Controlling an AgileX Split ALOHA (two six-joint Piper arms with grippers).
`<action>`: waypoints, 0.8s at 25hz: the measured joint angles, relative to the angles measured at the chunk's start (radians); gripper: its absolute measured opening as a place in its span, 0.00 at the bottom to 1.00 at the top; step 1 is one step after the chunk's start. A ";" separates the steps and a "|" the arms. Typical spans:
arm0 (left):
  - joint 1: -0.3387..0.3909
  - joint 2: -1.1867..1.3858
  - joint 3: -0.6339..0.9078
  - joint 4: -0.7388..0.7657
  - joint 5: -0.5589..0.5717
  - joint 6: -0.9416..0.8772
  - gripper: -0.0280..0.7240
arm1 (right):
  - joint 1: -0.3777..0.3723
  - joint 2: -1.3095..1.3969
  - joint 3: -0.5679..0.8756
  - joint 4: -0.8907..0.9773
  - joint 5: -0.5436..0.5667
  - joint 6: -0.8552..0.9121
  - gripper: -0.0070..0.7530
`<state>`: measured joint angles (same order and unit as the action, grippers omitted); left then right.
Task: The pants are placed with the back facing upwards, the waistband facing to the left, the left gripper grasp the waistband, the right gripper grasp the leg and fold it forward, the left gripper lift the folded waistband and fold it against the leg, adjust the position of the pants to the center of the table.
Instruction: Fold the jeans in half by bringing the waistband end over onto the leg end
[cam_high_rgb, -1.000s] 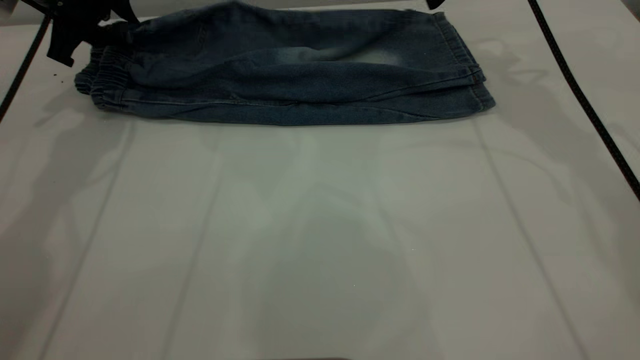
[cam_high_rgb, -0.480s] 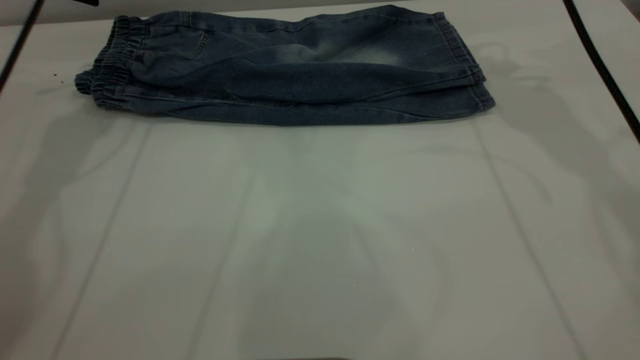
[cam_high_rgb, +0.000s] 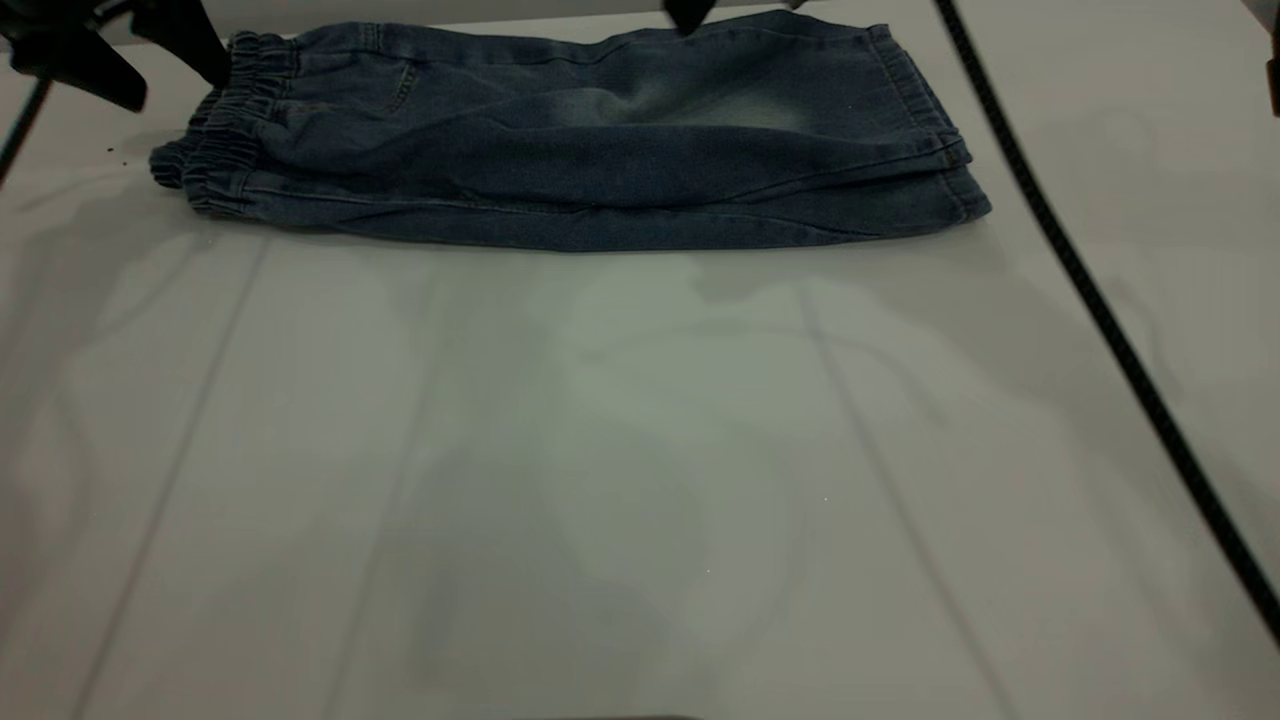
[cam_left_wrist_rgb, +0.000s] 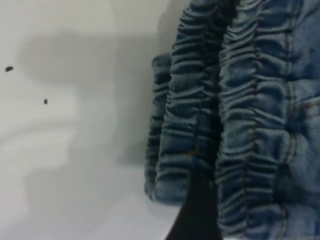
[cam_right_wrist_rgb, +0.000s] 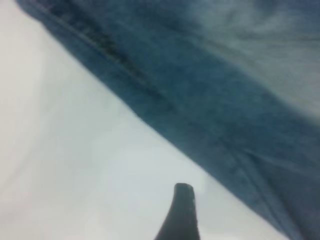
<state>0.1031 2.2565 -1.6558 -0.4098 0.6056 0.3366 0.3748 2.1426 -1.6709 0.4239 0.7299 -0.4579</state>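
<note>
My left gripper (cam_high_rgb: 130, 55) at far left edge, fingers spread, my right gripper (cam_high_rgb: 690, 12) barely showing at far edge

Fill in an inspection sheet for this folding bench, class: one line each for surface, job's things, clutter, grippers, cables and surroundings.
Surface: white table, bare in front of the garment, crossed by faint shadows.
Job's things: the pants lie folded lengthwise at the far edge, waistband at the exterior view's left, leg hems at its right; a pale faded patch faces up.
Clutter: a few tiny dark specks on the table beside the waistband.
Grippers: left gripper just beside the waistband, one finger low over the ruched band; right gripper at the pants' far edge, mostly out of frame.
Cables: a black cable runs diagonally over the table's right side.
Surroundings: nothing seen.
</note>
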 joint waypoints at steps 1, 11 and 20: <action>0.000 0.019 -0.012 0.000 -0.001 0.003 0.75 | 0.008 0.000 0.000 0.000 0.000 0.000 0.78; -0.001 0.193 -0.132 -0.001 -0.026 0.011 0.72 | 0.016 0.000 0.000 0.001 -0.044 0.000 0.78; -0.002 0.211 -0.167 -0.007 -0.031 0.014 0.15 | 0.016 0.004 0.000 0.030 -0.222 -0.002 0.78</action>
<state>0.1013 2.4680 -1.8226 -0.4164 0.5749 0.3509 0.3907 2.1471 -1.6709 0.4538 0.5083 -0.4600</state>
